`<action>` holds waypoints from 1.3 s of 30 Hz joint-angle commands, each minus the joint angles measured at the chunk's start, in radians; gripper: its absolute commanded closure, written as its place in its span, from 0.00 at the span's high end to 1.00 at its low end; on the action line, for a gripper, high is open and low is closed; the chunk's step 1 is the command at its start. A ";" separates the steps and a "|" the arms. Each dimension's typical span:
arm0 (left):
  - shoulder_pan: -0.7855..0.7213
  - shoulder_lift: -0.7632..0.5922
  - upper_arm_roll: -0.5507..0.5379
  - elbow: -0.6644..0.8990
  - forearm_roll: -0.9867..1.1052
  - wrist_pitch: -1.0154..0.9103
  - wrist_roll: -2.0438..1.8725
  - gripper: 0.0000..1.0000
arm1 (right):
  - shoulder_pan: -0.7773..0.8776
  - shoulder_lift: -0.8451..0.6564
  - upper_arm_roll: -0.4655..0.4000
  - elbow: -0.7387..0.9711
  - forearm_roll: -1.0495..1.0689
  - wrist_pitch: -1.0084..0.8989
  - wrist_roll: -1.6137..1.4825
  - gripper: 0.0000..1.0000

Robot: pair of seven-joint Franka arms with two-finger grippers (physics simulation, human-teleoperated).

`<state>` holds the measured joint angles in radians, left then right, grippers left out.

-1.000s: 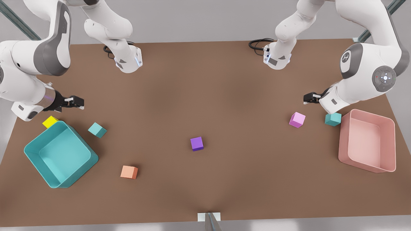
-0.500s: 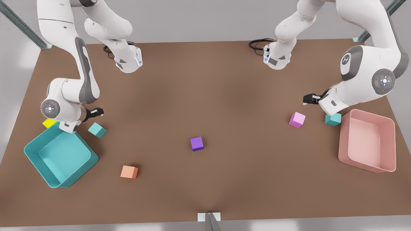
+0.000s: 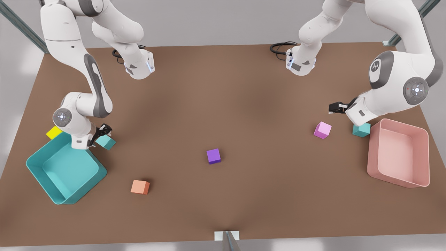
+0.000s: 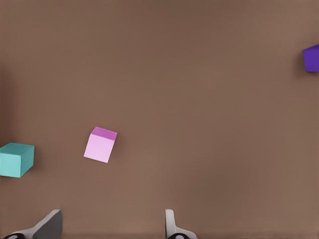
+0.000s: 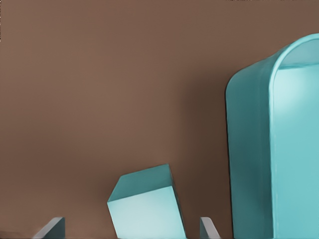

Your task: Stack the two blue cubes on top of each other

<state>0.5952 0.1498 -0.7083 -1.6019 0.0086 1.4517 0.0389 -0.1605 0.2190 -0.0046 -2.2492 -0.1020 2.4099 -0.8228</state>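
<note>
teal cube [image 5: 144,204] is framed between the right gripper's [image 5: 132,230] spread fingers; the adjacent teal bin [image 5: 279,144] could be clipped. the left gripper [image 4: 112,226], fingers spread over nothing, waits near the other teal cube [image 4: 16,159].

Teal bin [image 3: 66,167] just beside the blue cube [image 3: 106,142]; open table [image 3: 223,97] elsewhere.

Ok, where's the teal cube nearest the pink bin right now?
On the front view's right, the teal cube sits beside the pink bin, partly under the left gripper's arm, right of the pink cube.

- A simulated robot test bench, not a home.
- Plain brown flat surface [image 3: 244,90] against blank grey walls.
- Two white arms bolted on it; grey metal frame struts [image 3: 21,26] at the corners.
</note>
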 commanded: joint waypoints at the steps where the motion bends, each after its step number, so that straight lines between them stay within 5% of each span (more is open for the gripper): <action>1: 0.000 -0.001 -0.002 0.000 0.001 -0.004 -0.001 1.00 | 0.001 0.008 0.000 0.003 0.002 0.034 -0.460 1.00; 35: 0.000 0.014 0.000 -0.004 0.001 -0.011 -0.002 1.00 | -0.065 0.192 -0.009 0.019 0.044 0.081 -0.446 1.00; 39: 0.000 0.017 0.000 -0.004 0.001 -0.011 -0.002 1.00 | -0.065 0.203 -0.009 0.026 0.044 0.081 -0.446 0.73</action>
<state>0.5948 0.1682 -0.7071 -1.6065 0.0087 1.4410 0.0372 -0.2256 0.4198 -0.0138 -2.2248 -0.0582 2.4890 -1.2191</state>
